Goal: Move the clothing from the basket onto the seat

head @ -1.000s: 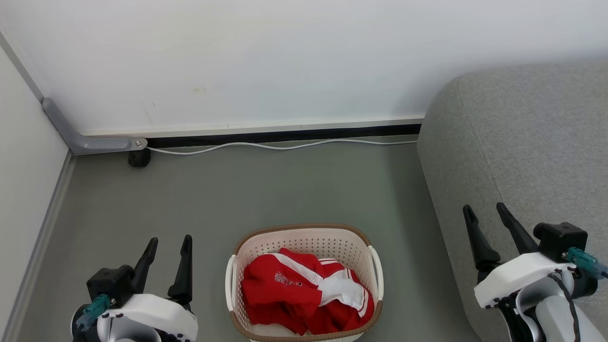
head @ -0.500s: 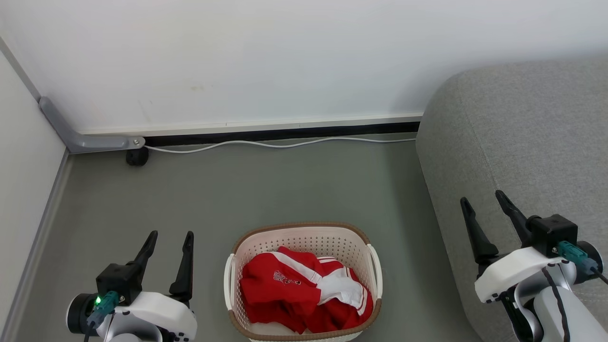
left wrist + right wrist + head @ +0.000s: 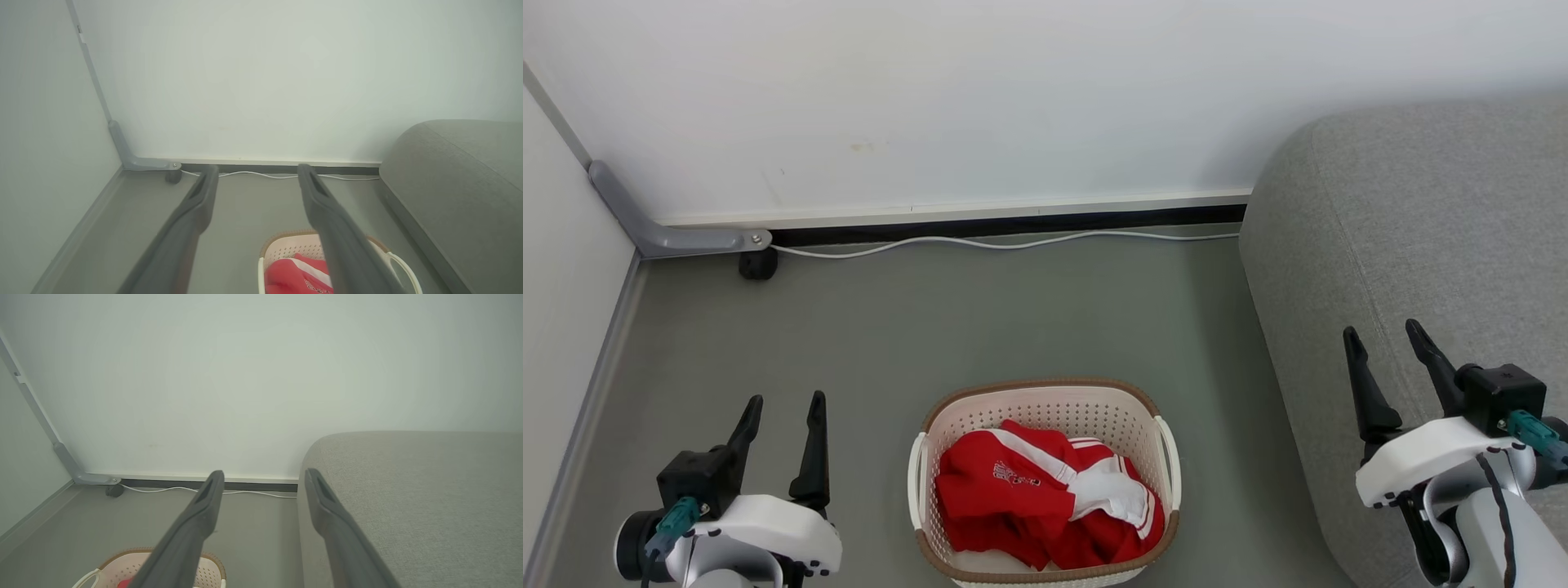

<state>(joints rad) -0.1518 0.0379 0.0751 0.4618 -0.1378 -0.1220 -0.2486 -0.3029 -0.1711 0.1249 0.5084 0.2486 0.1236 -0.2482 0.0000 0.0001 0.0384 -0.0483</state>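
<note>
From the head: hovering the left gripper [image 3: 786,398] and right gripper [image 3: 1380,327], both spread wide and empty, either side of the basket [image 3: 1045,382] on the floor [image 3: 931,327], clothing [image 3: 1005,498] bunched inside, seat [image 3: 1421,229] close on the right. From the left wrist: aiming parted fingers [image 3: 200,204] beyond the basket, probably needing tipping down onto the thick red middle before closing. From the right wrist: pointing along the seat's rounded edge, well above the basket.
</note>
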